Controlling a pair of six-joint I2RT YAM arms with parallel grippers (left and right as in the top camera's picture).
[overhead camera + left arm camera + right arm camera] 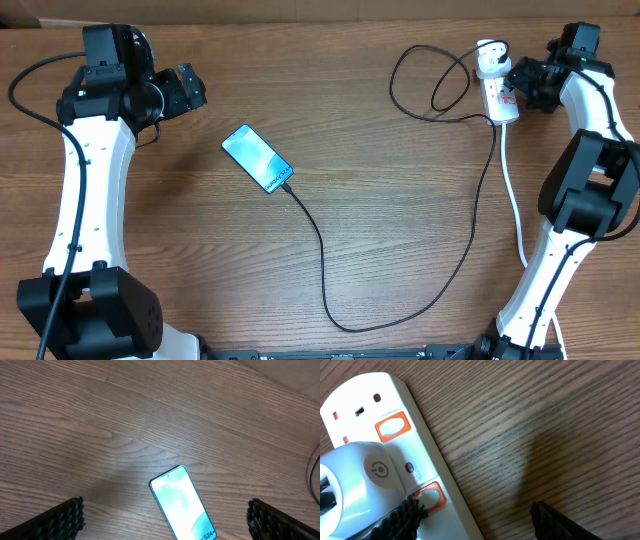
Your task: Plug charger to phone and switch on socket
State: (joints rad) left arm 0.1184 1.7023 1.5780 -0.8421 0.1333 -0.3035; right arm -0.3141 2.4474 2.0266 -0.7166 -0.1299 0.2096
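Lying diagonally, the phone (257, 158) aims its bottom end lower-right (overhead); left end effector (190, 88) and right end effector (513, 82) gape.

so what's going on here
The charger cable already looks plugged into the phone, and its white adapter sits in the socket strip. The right pincer is open over the strip, with one finger by an orange switch. The left pincer hangs open and empty, off to the side of the phone.
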